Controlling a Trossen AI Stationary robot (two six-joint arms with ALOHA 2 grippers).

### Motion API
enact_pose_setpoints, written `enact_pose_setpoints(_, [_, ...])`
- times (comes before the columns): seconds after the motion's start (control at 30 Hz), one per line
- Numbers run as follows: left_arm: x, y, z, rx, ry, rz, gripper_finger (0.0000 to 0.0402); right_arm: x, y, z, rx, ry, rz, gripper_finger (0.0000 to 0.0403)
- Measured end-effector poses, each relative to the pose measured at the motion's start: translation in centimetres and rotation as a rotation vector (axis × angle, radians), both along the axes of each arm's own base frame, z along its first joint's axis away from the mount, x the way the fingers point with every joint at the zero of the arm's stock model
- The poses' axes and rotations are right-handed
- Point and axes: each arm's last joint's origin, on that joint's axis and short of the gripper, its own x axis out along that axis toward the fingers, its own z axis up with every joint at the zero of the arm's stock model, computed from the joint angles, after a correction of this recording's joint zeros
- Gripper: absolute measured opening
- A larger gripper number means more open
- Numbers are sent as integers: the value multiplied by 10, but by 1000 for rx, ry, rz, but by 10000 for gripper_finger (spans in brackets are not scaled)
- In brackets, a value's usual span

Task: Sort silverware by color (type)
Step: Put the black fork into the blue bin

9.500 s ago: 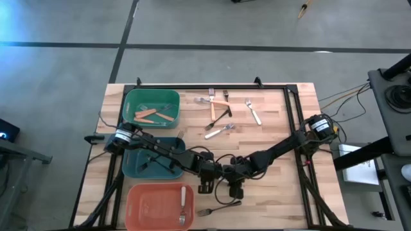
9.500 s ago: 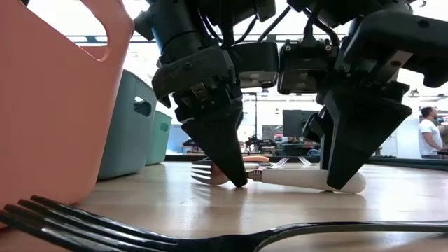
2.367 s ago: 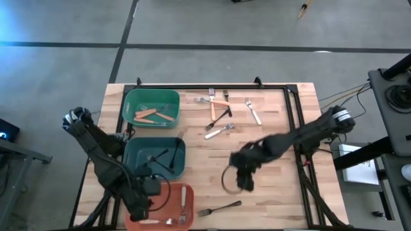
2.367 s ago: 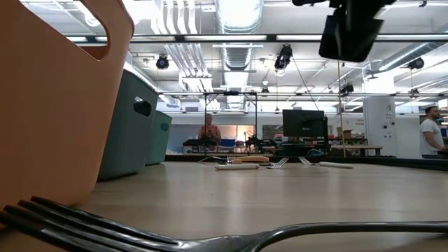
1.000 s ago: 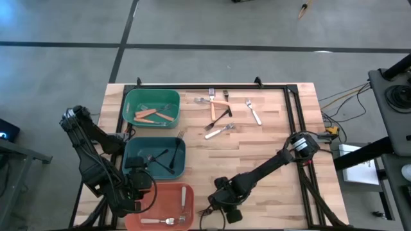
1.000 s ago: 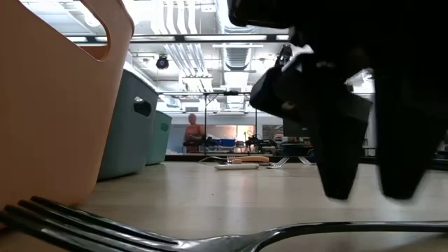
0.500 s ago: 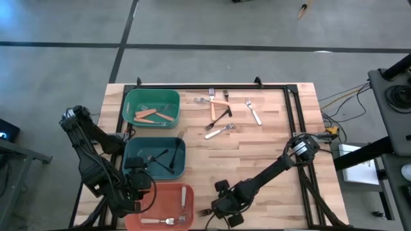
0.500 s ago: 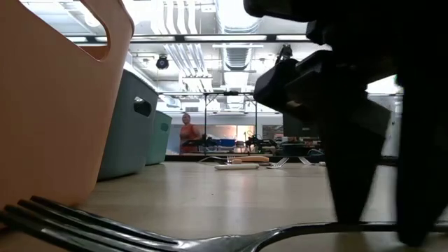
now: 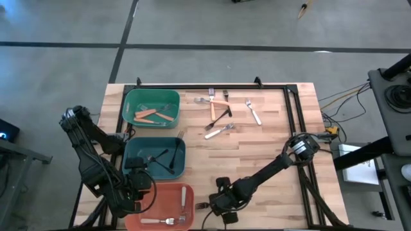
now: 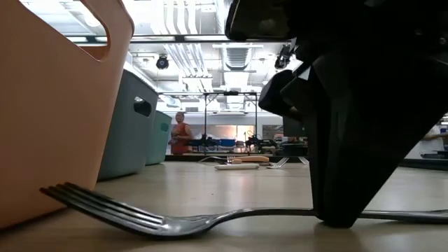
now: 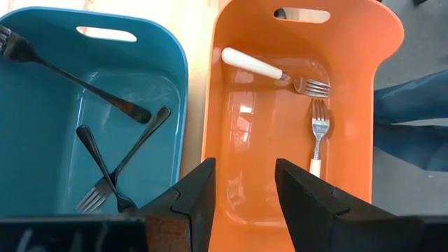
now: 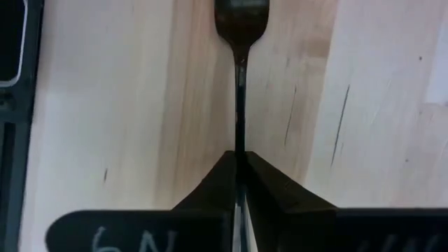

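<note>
1. High view: the right gripper [image 9: 225, 206] is positioned low at the near edge of the light wooden slatted table [image 9: 270, 138], just beside the salmon plastic bin [image 9: 158, 204]
2. In the right wrist view, the two dark fingers [image 12: 269, 183] are closed on the thin handle of an all-black fork [image 12: 239, 84], whose tines point away from the gripper
3. In the low view, the same all-black fork [image 10: 161, 217] is seen with its tines tilted up off the table surface near the salmon bin wall [image 10: 49, 105], while its handle is clamped under the right gripper [image 10: 343, 210]
4. The left gripper [image 9: 138, 188] is held above the near-left corner, over the salmon bin; in the left wrist view its fingers [image 11: 308, 192] stand apart with nothing between them
5. Two white-handled forks [image 11: 280, 73] are contained in the salmon bin
6. Black forks [image 11: 112, 150] are contained in the teal plastic bin [image 11: 178, 63]
7. Orange-pink-handled forks [image 9: 153, 115] are contained in the green plastic bin [image 9: 131, 99]
8. Several mixed forks [image 9: 221, 114] are left loose on the far part of the table, well apart from both grippers
</note>
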Motion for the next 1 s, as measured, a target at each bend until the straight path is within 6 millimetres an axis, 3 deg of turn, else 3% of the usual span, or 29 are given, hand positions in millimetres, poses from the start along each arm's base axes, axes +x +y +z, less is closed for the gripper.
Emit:
enact_pose_setpoints(0.17, [0,0,0,-1,-1,0,131,0,-1,-6,13,27,-10,11])
enact_pose_setpoints(0.43, [-1,-1,0,-3,-1,2,131,5,-16,28,54,-25,-46,9])
enact_pose_setpoints(0.8, [-5,-4,0,-6,-10,13,131,12,-62,34,-13,71,-211,9])
enact_pose_setpoints(1.0, [-7,-5,0,-12,-15,29,131,15,-85,27,80,150,-245,11])
